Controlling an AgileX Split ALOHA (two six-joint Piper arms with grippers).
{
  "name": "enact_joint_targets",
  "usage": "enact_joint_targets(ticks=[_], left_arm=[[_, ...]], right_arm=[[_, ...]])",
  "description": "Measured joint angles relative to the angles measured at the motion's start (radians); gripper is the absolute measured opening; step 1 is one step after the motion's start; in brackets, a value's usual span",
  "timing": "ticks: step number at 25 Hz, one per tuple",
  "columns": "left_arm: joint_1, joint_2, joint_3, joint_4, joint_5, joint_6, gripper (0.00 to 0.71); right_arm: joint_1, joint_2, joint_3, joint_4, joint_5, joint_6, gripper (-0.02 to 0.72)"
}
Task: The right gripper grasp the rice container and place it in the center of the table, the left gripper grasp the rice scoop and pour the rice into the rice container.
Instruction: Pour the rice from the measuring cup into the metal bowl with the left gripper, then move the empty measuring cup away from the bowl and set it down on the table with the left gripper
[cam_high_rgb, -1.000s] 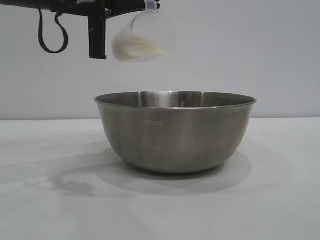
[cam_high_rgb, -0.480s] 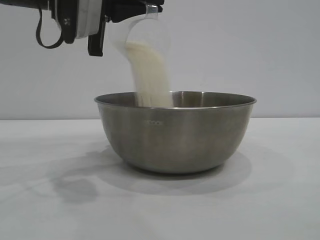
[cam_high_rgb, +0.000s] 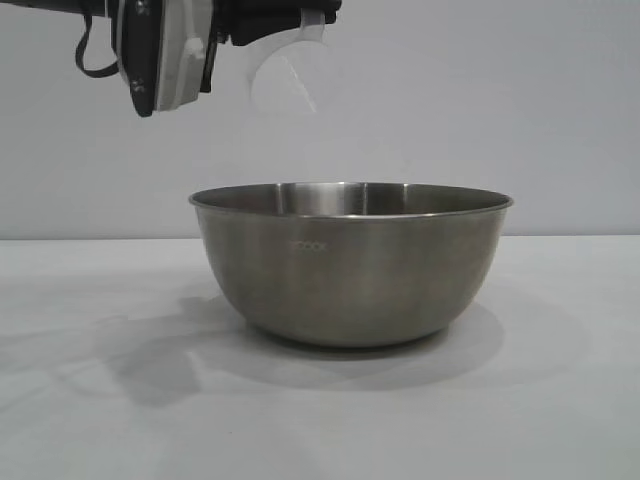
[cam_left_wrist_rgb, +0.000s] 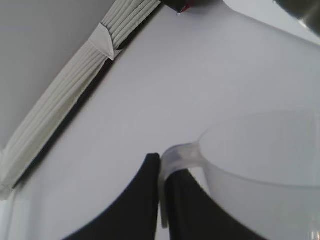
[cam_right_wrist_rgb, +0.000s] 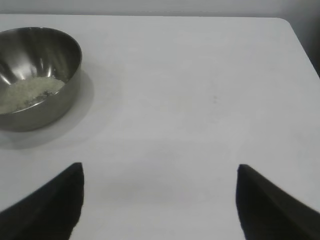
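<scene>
Exterior view: the large round stainless-steel rice container (cam_high_rgb: 352, 262) stands on the plain white table (cam_high_rgb: 90, 400), with the small translucent plastic rice scoop (cam_high_rgb: 288, 72) tipped on its side above the bowl's left half. Half a second earlier a stream of off-white rice fell from the scoop into the bowl; now the stream has stopped and the scoop appears empty, and the wrist has rolled further over since then. The left gripper (cam_high_rgb: 300, 18), at the top left, is clamped tight on the scoop's loop handle. Left wrist view: the two dark fingers (cam_left_wrist_rgb: 135, 205) pinch the handle (cam_left_wrist_rgb: 172, 155) flat between them, a detail hidden from the exterior camera. Right wrist view: only here is the bowl's inside visible, with a low heap of rice (cam_right_wrist_rgb: 27, 92) on its floor. The right gripper (cam_right_wrist_rgb: 159, 200) hangs well apart from the bowl, its fingers spread wide and holding nothing.
</scene>
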Motion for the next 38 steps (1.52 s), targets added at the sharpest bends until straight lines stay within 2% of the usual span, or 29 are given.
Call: enact_joint_targets(ticks=[4, 12, 21, 27, 34, 38], left_arm=[[-0.003, 0.000, -0.002, 0.031, -0.004, 0.055, 0.000], [-0.024, 0.000, -0.002, 0.036, -0.006, 0.063, 0.000], [-0.024, 0.000, -0.002, 0.036, -0.013, 0.048, 0.000], [-0.024, 0.000, -0.002, -0.026, -0.013, -0.161, 0.000], [-0.024, 0.000, -0.002, -0.210, -0.013, -0.465, 0.000], [-0.024, 0.000, -0.002, -0.362, -0.013, -0.686, 0.000]], right_arm=[[0.000, 0.000, 0.000, 0.000, 0.000, 0.000, 0.567], [0.000, 0.000, 0.000, 0.000, 0.000, 0.000, 0.567], [0.000, 0.000, 0.000, 0.000, 0.000, 0.000, 0.567], [0.000, 0.000, 0.000, 0.000, 0.000, 0.000, 0.567], [0.000, 0.000, 0.000, 0.000, 0.000, 0.000, 0.567], [0.000, 0.000, 0.000, 0.000, 0.000, 0.000, 0.567]])
